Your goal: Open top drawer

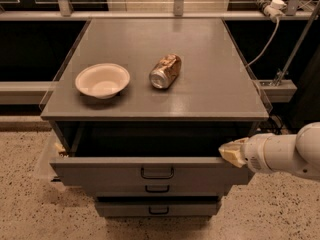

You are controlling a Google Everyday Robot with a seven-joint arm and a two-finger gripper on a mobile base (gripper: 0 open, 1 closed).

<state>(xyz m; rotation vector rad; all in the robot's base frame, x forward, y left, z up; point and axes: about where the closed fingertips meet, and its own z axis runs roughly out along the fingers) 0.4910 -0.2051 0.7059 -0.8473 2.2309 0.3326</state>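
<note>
The top drawer (100, 171) is the widest grey drawer of the cabinet. It stands pulled out toward me, its inside dark, with a small black loop handle (157, 173) at the centre of its flat front. My gripper (229, 153) is at the drawer's right front corner, at the end of my white arm that comes in from the right. Its tan tip rests by the drawer's top edge. Two narrower grey drawers (157, 209) sit shut below.
On the cabinet top (210, 84) lie a white bowl (102, 80) at the left and a crushed can (165, 71) on its side at the middle. A metal rail and a cable (260, 49) run behind and to the right. Speckled floor (30, 209) lies around.
</note>
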